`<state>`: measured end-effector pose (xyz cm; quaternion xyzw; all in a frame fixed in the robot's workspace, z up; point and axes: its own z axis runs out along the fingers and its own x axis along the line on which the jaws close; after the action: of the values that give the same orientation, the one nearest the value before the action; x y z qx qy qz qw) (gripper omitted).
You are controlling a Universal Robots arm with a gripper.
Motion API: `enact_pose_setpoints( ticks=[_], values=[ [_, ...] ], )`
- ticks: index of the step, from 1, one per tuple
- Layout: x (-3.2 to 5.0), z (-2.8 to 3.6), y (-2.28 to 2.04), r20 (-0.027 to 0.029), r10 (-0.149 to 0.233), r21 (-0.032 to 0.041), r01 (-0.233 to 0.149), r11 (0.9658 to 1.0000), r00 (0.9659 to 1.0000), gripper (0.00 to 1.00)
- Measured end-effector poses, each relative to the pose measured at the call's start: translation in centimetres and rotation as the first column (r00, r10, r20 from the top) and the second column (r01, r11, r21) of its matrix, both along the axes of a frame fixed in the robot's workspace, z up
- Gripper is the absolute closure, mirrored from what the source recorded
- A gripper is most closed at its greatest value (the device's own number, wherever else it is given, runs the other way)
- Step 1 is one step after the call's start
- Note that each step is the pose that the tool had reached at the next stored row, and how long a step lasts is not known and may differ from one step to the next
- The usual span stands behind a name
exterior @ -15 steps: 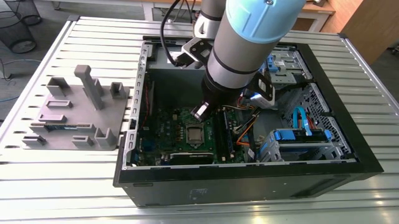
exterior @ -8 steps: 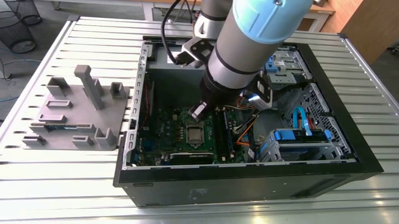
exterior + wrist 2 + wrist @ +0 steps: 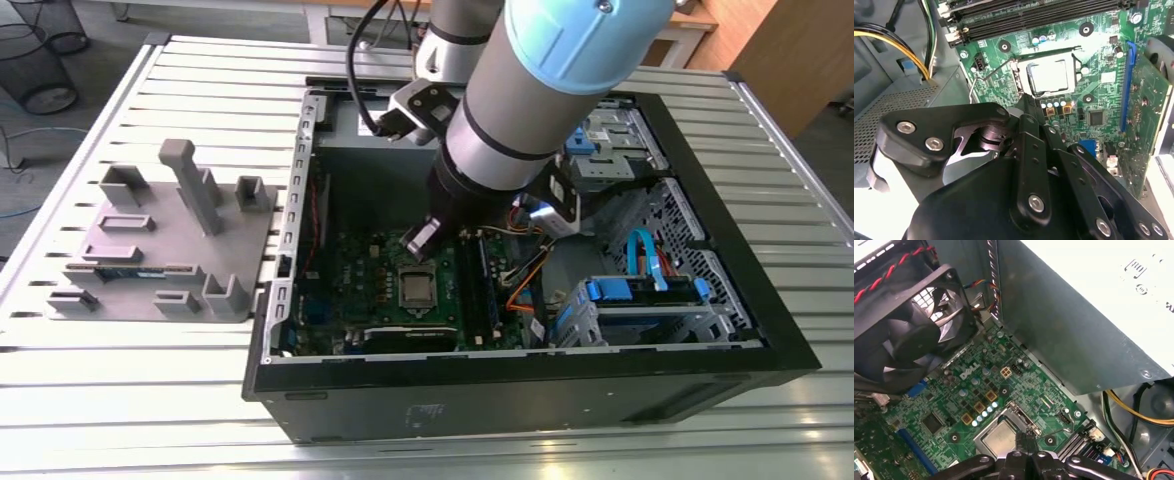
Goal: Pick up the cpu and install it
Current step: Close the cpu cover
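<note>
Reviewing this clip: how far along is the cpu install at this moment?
Done, by the look of it: the cpu lies flat in the socket, not on the grey tray outside the case. In hand: nothing; the gripper hangs shut close over it. Left: whether the socket is latched, I cannot tell.

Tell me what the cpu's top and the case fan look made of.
The cpu top looks like metal, satin silver: it gleams pale in both wrist views. The case fan looks like black moulded plastic, with a dull sheen on its blades.
</note>
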<state>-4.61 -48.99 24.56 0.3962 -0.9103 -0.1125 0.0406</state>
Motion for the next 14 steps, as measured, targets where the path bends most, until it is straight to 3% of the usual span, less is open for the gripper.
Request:
enact_pose_setpoints(
  ticks=[3, 4, 8, 11, 14],
  values=[
    [0.0, -0.02, 0.0, 0.0021, -0.001, -0.0482, 0.001, 0.9988, 1.0, 0.89],
    [0.0, -0.04, 0.0, 0.0028, -0.001, -0.0573, 0.001, 0.9984, 1.0, 0.89],
    [-0.02, -0.17, 0.0, 0.0075, -0.001, -0.0708, 0.001, 0.9975, 1.0, 0.89],
    [-0.08, -0.34, 0.0, 0.0146, 0.0, -0.0841, 0.002, 0.9965, 0.9999, 0.89],
    [-0.36, -0.38, -0.01, 0.0217, 0.0, -0.0879, 0.002, 0.9961, 0.9998, 0.89]
  ],
)
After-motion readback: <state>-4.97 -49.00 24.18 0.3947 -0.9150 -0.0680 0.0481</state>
